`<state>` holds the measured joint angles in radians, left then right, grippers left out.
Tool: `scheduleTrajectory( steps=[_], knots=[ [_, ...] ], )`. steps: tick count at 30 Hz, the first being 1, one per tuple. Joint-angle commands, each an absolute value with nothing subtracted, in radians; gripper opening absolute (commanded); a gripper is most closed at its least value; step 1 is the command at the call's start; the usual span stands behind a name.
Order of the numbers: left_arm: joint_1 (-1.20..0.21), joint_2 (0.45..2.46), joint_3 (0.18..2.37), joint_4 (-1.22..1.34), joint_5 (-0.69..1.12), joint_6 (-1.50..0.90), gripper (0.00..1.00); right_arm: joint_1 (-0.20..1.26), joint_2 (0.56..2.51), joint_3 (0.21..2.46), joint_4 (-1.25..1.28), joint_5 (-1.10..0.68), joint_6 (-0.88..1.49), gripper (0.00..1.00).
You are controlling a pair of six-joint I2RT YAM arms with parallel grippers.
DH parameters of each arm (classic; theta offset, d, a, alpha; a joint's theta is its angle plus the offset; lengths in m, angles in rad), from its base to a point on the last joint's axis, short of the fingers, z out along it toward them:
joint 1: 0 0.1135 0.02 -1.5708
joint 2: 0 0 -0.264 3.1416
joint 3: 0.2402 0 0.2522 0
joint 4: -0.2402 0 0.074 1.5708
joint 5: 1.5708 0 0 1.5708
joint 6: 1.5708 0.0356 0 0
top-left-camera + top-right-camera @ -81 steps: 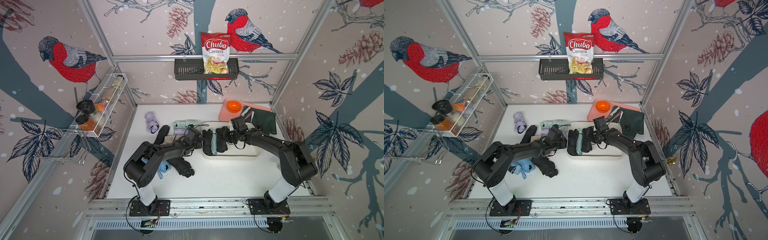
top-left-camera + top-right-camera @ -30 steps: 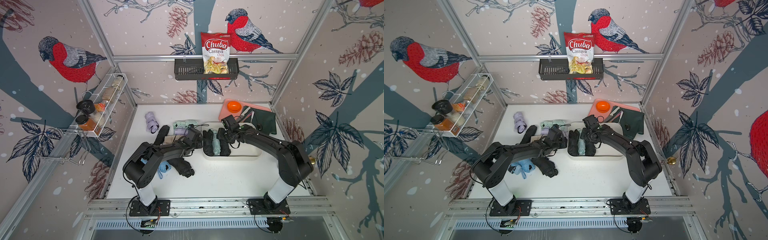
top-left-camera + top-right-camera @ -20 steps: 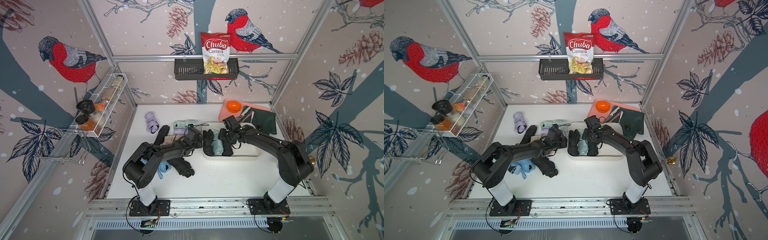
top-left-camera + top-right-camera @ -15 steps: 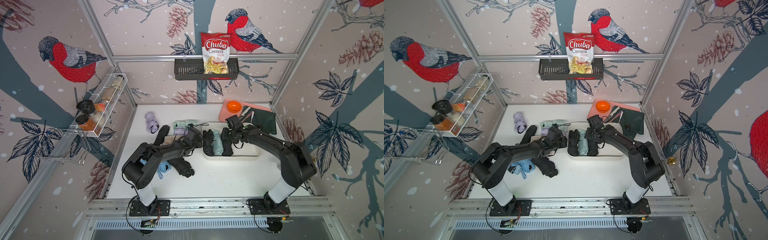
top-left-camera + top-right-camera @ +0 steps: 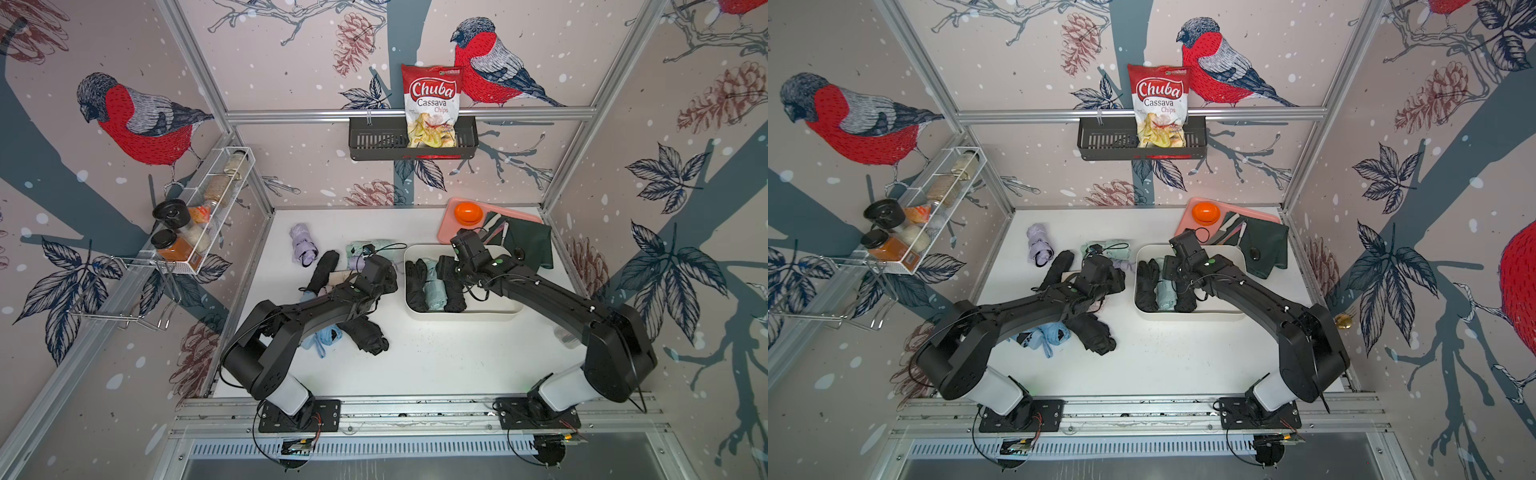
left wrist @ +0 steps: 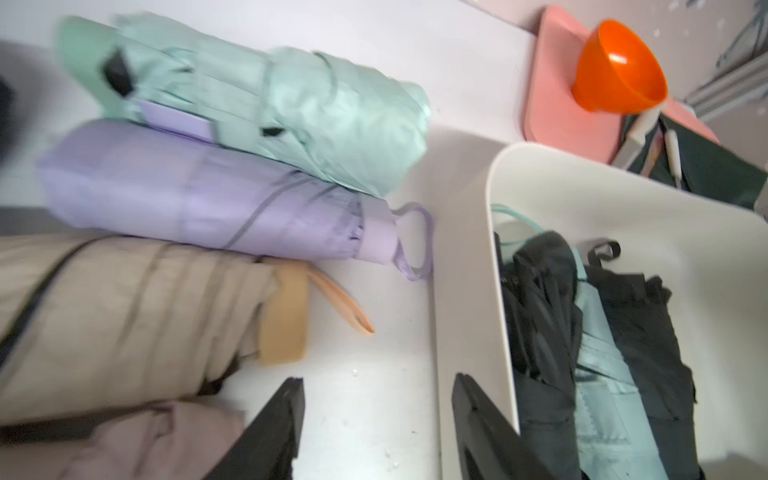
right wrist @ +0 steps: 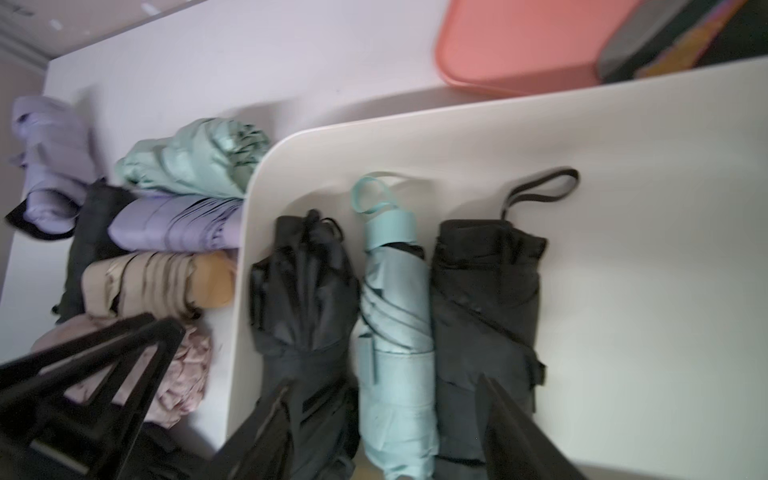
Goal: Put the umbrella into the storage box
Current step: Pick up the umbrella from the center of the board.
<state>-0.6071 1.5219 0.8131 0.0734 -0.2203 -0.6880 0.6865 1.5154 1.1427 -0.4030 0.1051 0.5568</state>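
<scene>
**Inspection: three umbrellas boxed, both hands empty**

My right hand (image 7: 384,380) hangs over the storage box (image 7: 644,249), fingers spread wide and clamped on nothing. Beneath it, three folded umbrellas lie side by side and touching. A black umbrella with a drawcord (image 7: 305,291) lies against the box's end wall. A pale teal umbrella (image 7: 392,299) is in the middle. A black umbrella with a loop strap (image 7: 484,282) is on the open side. The one by the end wall is loosely folded, the other two are wrapped tight, all with handles toward the box's far wall.

My left hand (image 6: 378,378) sits outside the box, low over the bench (image 6: 365,353), fingers apart and holding nothing. One finger is just beside the box's outer wall; I cannot confirm contact.

Beyond that hand, a mint umbrella (image 6: 291,108), a lilac umbrella (image 6: 199,195) and a tan umbrella (image 6: 124,316) lie in a touching row near the box. Past the box's far wall, a pink tray (image 6: 552,99) carries an orange bowl (image 6: 619,70).

Limits: both wrist views are smeared. The boxed umbrellas' near ends run out of frame. In both top views my left hand is hidden under its own wrist, and my right wrist overlaps the strapped umbrella's far end.
</scene>
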Motion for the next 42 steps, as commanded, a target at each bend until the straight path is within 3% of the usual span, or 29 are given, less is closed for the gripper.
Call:
scheduleTrajectory(
  steps=[1,5,10,16,24,42],
  knots=[
    [-0.554,1.428,0.751,0.033,-0.285,-0.751,0.63,0.763,1.518,1.184,-0.374,0.133,0.460,0.72],
    [-0.484,1.270,0.663,-0.007,-0.384,-0.785,0.70,0.863,1.561,1.243,-0.380,0.097,0.410,0.72],
    [-0.401,1.094,0.593,-0.085,-0.540,-0.793,0.98,1.005,1.685,1.355,-0.418,0.061,0.335,0.73],
    [-0.263,0.907,0.524,-0.153,-0.602,-0.839,0.99,1.136,1.870,1.540,-0.524,0.066,0.272,0.76],
    [-0.200,0.729,0.458,-0.216,-0.658,-0.901,0.99,1.212,2.074,1.703,-0.650,0.100,0.217,0.76],
    [-0.190,0.745,0.443,-0.207,-0.639,-0.916,0.99,1.247,2.256,1.840,-0.713,0.093,0.170,0.73]
  ],
)
